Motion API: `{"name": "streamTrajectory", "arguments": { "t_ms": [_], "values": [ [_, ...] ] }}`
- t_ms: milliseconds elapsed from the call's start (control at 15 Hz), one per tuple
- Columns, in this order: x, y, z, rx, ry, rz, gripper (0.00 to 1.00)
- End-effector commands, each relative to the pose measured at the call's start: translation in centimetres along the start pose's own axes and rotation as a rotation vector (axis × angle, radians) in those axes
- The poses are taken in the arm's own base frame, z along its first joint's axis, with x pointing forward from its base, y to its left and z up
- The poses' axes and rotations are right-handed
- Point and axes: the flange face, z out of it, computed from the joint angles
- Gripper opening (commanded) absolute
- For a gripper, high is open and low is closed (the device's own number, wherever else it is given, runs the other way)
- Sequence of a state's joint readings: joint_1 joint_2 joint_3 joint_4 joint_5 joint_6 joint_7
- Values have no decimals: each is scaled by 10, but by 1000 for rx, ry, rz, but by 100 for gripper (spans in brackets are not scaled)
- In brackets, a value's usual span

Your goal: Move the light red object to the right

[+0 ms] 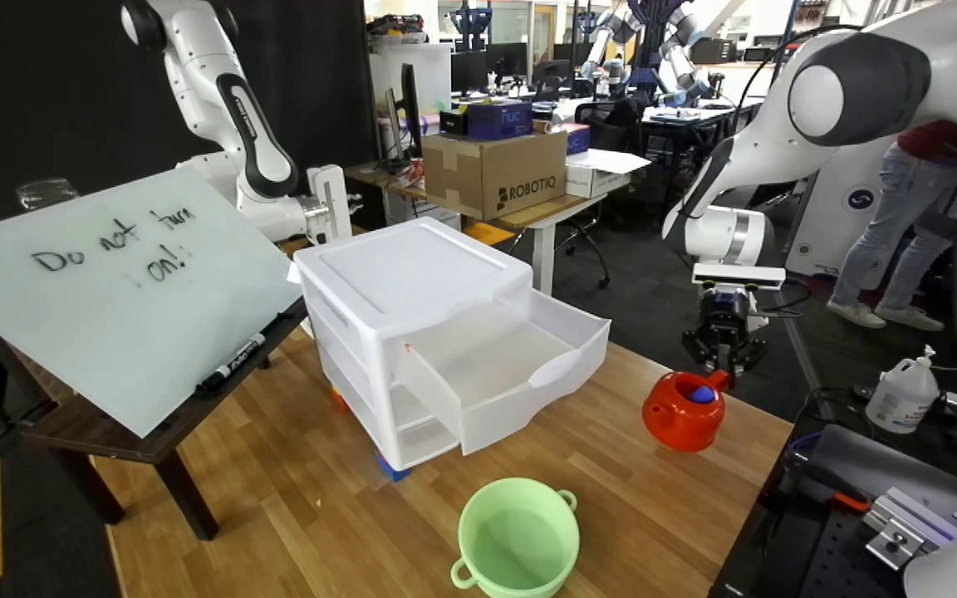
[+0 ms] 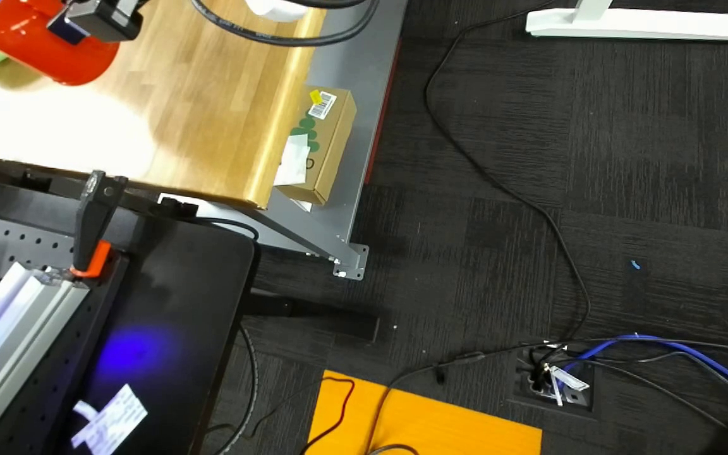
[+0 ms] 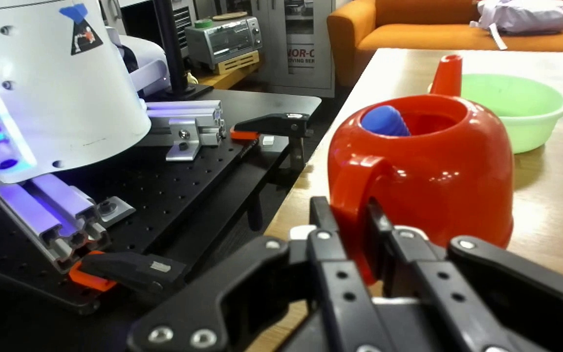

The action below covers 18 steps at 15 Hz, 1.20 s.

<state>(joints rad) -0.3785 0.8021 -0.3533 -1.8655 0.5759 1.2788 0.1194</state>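
The red pot is glossy plastic; green bowl, smooth plastic; drawer unit, matt plastic; surface, smooth wood.

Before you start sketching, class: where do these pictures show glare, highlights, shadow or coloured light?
In an exterior view, glare whitens part of the wooden tabletop, and a blue glow spreads on the black tabletop; in the wrist view, small highlights dot the glossy red toy watering can, a soft shadow lies by the light green bowl, and violet light tints the aluminium profiles.

Free tabletop between green bowl and red pot, pulled-out drawer overhanging part of the tabletop
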Motion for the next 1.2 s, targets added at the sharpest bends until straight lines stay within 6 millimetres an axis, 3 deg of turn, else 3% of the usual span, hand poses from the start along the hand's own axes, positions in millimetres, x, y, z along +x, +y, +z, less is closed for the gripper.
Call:
{"name": "streamTrajectory", "arguments": {
  "t_ms": [0, 867, 1133],
  "values": [
    [-2, 11, -6, 61, 7, -23, 5],
    [-1, 62, -44, 215, 22, 6, 5],
    [0, 66, -49, 243, 25, 15, 5]
  ]
}}
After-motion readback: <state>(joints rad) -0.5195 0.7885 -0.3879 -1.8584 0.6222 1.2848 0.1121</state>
